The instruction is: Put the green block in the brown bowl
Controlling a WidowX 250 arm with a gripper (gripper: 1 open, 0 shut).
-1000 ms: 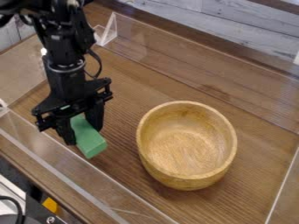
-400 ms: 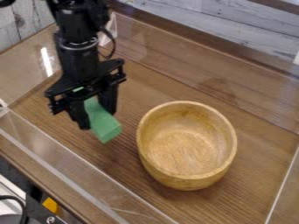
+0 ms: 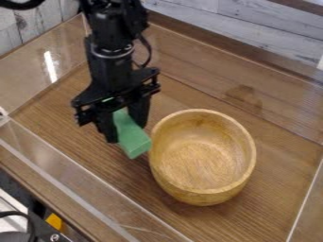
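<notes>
Step in hand: transfer, by judgement; the matte green rectangular block [image 3: 131, 136] is in the grasp and its release is yet to be made. Next move, as judged: carriage further over the round light-brown wooden bowl [image 3: 202, 157], until the whole block lies inside the thick rim, then a modest lowering and an opening of the jaws. Point of care: the block's lower end could catch the near side of the rim if the arm travels too low.

Green block, one: held at its upper part, the lower part hanging free, tilted, its foot toward the bowl. Position: beside the bowl's rim on the arm's side, outside the opening in this view; whether it touches the rim cannot be told.

Bowl, one: upright on the brown wooden table [image 3: 252, 85], mouth upward, no block within.

Black robot gripper [image 3: 123, 115], one: jaws closed upon the green block, one on either side of it.

Black jointed robot arm [image 3: 116, 47], one: entering from the top of the view, reaching down toward the table, wrist above the block, gripper pointing downward. Linkages spread to both sides above the fingertips. Exact height over the table: not determinable from this single view.
</notes>
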